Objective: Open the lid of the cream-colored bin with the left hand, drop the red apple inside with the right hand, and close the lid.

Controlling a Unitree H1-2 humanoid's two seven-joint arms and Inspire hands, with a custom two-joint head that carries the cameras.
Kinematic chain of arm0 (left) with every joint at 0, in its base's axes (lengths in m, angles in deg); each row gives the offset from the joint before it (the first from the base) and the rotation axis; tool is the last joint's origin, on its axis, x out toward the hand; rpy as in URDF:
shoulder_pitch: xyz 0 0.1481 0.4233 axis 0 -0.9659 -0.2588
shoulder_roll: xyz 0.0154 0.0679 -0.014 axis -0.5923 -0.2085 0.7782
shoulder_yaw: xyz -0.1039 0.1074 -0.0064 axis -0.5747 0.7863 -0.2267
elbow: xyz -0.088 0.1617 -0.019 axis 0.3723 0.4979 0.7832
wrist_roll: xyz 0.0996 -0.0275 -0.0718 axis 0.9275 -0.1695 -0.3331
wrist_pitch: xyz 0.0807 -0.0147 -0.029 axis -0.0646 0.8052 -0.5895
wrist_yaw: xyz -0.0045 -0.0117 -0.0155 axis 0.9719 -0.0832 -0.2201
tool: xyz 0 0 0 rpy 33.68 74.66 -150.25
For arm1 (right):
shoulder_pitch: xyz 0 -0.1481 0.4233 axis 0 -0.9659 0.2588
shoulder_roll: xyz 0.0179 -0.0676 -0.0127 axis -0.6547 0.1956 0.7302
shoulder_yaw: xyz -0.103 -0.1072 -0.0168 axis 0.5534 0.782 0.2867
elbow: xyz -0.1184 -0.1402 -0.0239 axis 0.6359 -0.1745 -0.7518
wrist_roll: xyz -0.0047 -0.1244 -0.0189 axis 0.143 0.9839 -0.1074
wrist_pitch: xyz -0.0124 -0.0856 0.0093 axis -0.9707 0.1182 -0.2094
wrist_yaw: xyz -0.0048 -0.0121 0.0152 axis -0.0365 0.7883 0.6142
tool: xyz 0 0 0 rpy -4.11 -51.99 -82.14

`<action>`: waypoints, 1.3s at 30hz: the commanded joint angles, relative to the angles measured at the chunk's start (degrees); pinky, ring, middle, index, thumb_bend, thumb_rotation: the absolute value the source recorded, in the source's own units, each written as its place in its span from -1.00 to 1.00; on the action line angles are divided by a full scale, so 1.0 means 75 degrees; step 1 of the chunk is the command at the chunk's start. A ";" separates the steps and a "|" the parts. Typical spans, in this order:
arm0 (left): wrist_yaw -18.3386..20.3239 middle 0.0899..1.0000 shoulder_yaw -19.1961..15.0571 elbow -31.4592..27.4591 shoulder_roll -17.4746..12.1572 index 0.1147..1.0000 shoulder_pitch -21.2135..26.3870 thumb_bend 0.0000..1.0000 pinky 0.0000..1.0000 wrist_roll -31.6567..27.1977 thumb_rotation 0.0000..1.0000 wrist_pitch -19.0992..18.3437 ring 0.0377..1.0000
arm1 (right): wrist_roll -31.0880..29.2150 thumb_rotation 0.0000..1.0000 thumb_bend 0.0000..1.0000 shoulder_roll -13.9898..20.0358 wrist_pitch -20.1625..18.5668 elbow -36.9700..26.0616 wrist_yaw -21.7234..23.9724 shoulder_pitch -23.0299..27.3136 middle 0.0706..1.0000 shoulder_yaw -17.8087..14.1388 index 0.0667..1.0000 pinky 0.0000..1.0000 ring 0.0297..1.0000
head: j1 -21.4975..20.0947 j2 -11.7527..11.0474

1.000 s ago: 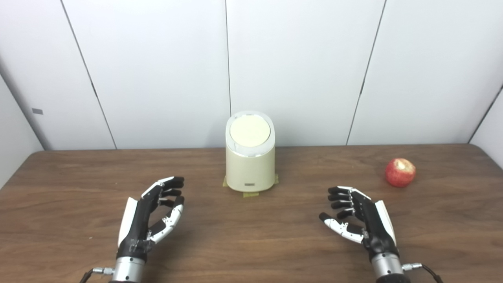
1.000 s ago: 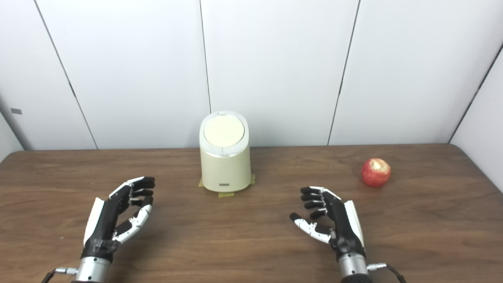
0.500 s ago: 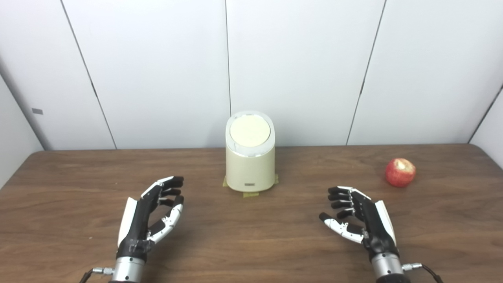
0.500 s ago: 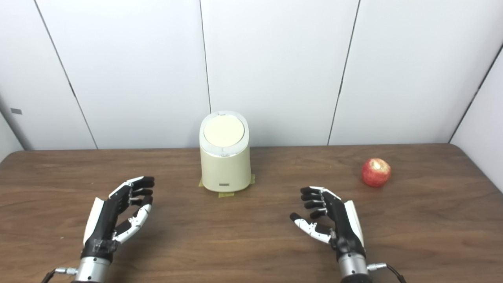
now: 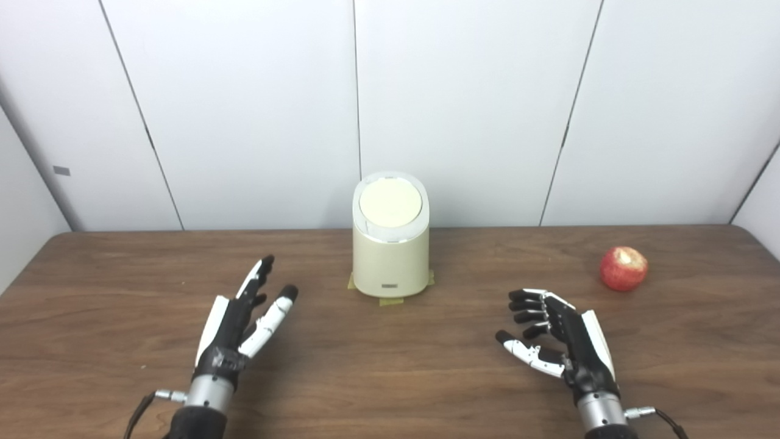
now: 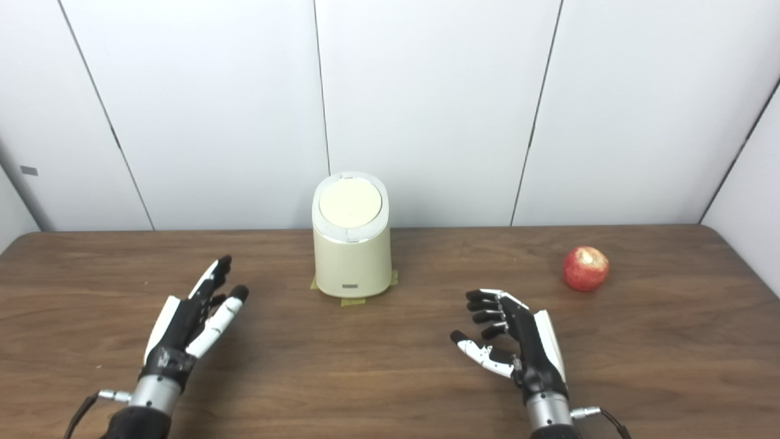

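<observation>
The cream-colored bin stands at the back middle of the wooden table, its round lid down. A red apple with a pale patch on top lies far right on the table. My left hand hovers at the front left, open, fingers stretched straight toward the bin, well short of it. Front right, my right hand is open with curled fingers and holds nothing; the apple lies beyond it to the right.
Yellow tape sticks out from under the bin's base. White wall panels rise right behind the table's far edge. Side walls close in at both table ends.
My left hand has lifted, moved slightly forward and right, and straightened its curled fingers. The right hand, bin and apple stay put. The view has shifted a little.
</observation>
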 commanded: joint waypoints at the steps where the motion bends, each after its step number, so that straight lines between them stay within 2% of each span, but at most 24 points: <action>1: 0.0029 1.00 0.0030 -0.0397 -0.0037 1.00 0.0718 0.48 0.96 0.0057 0.77 -0.0249 1.00 | 0.0126 -1.00 -0.37 0.0076 0.0335 -0.0054 -0.0082 0.0279 0.26 0.0077 0.27 0.05 0.22 | -0.0008 0.0011; 2: 0.0039 1.00 0.0037 -0.0416 -0.0031 1.00 0.0839 0.49 0.99 0.0058 0.85 -0.0371 1.00 | 0.0163 -1.00 -0.37 0.0087 0.0342 -0.0053 -0.0093 0.0282 0.26 0.0095 0.26 0.04 0.22 | -0.0008 0.0011; 6: 0.0012 1.00 0.0104 -0.0409 0.0091 1.00 0.1582 0.42 1.00 0.0063 0.95 -0.0821 1.00 | 0.0111 -1.00 -0.36 0.0031 0.0330 -0.0054 -0.0133 0.0277 0.24 0.0079 0.25 0.01 0.19 | -0.0005 0.0016; 13: -0.0047 1.00 0.0321 -0.0227 0.0181 1.00 0.2457 0.45 1.00 0.0272 0.78 -0.1344 1.00 | 0.0161 -0.99 -0.36 -0.0013 0.0167 -0.0157 -0.0111 0.0264 0.23 0.0086 0.26 0.00 0.19 | -0.0025 0.0013; 15: -0.0097 1.00 0.0420 -0.0176 0.0224 1.00 0.2645 0.47 1.00 0.0427 0.64 -0.1528 1.00 | 0.0195 -1.00 -0.36 -0.0003 0.0218 -0.0137 -0.0133 0.0268 0.23 0.0096 0.26 -0.01 0.18 | -0.0034 0.0011; 20: -0.0140 1.00 0.0552 -0.0138 0.0436 1.00 0.2954 0.55 0.99 0.0535 -0.01 -0.1861 1.00 | 0.0206 -1.00 -0.37 -0.0008 0.0169 -0.0189 -0.0116 0.0255 0.23 0.0105 0.26 0.00 0.19 | -0.0022 0.0026; 24: -0.0095 1.00 0.0636 0.0011 0.0577 1.00 0.3135 0.53 1.00 0.0520 -0.20 -0.1881 1.00 | 0.0226 -1.00 -0.37 -0.0003 0.0231 -0.0163 -0.0139 0.0252 0.22 0.0118 0.25 0.01 0.18 | -0.0036 0.0002; 31: -0.0493 1.00 0.0965 0.0685 0.0692 1.00 0.3395 0.39 0.97 0.0984 -0.40 -0.1308 1.00 | 0.0178 -0.99 -0.37 -0.0025 0.0134 -0.0242 -0.0087 0.0212 0.25 0.0129 0.26 0.05 0.21 | -0.0087 0.0004; 36: -0.0659 1.00 0.1213 0.1036 0.0688 1.00 0.3534 0.35 0.94 0.1360 -0.34 -0.1197 1.00 | 0.0186 -0.95 -0.37 -0.0057 0.0109 -0.0301 -0.0076 0.0174 0.24 0.0154 0.24 0.04 0.20 | -0.0140 0.0014; 39: -0.0669 1.00 0.1278 0.1109 0.0706 1.00 0.3556 0.26 0.99 0.1391 -0.26 -0.1194 1.00 | 0.0244 -0.94 -0.38 -0.0037 0.0103 -0.0330 -0.0080 0.0163 0.23 0.0186 0.24 0.05 0.20 | -0.0163 0.0025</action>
